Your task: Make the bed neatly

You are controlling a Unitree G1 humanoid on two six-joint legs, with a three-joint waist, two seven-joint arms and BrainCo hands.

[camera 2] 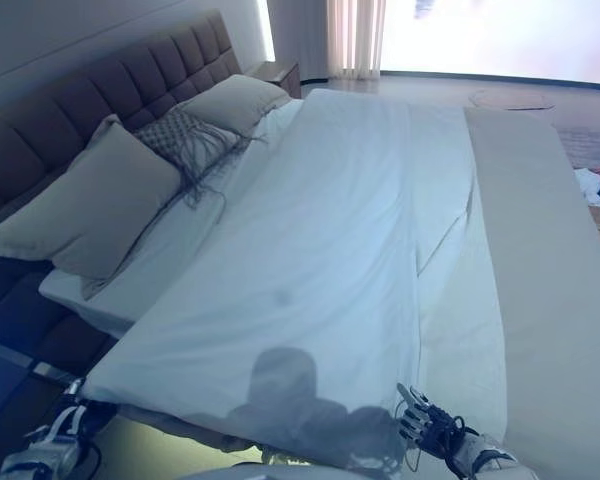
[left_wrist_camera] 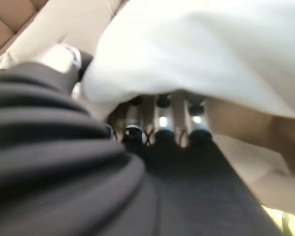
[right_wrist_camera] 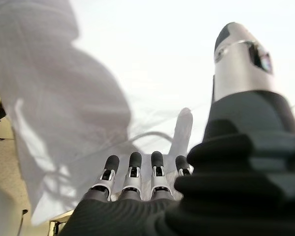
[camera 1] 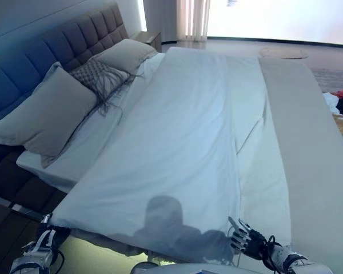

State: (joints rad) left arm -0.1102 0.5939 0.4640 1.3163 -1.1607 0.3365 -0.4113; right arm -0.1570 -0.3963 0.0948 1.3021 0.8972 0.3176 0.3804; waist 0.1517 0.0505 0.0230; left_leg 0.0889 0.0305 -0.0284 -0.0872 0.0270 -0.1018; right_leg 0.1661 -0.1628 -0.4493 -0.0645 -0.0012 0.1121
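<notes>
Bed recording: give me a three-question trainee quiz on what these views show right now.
1. True or false: the white duvet lies spread over the mattress.
2. Multiple choice: the fringed patterned cushion lies (A) between the two plain pillows, (B) on the floor, (C) at the foot of the bed.
3. Which hand shows straight, relaxed fingers beside the duvet's near edge?

Key
1. True.
2. A: it sits between the near pillow and the far pillow, by the headboard.
3. The right hand; the left hand has its fingers hidden under the duvet.
</notes>
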